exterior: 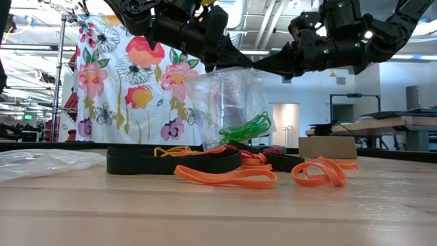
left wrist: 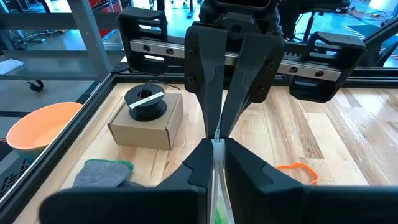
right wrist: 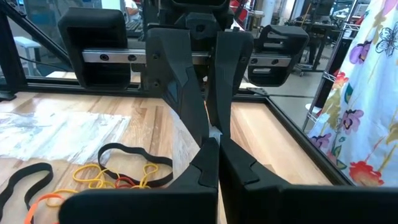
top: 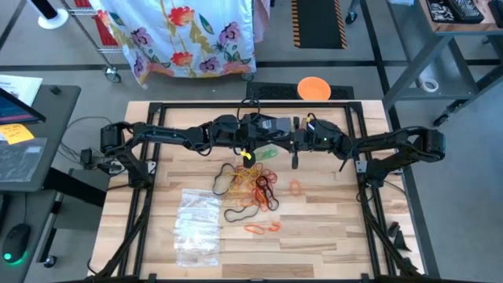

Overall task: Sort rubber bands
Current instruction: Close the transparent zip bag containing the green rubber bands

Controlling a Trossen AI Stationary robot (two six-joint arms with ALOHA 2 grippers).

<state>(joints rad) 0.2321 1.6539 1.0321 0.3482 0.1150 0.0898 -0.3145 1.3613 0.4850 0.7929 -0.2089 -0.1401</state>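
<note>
Nearest, a few loose orange bands (top: 262, 228) lie on the table (top: 330, 236), with a flat stack of bags (top: 196, 224) to their left. Farther in, the main pile of rubber bands (top: 255, 182) sits mid-table, still mixed in yellow, red, orange and black. Beyond it a clear bag (exterior: 225, 96) hangs in the air with green bands (exterior: 246, 128) inside. The left gripper (left wrist: 216, 143) is clenched on the bag's top edge, and the right gripper (right wrist: 213, 138) pinches the same edge from the other side.

The thin film could slip from either pinch, since so little of it is caught. The bag would then tip and drop the green bands back into the pile. Pulling the edges apart too hard could tear it.
</note>
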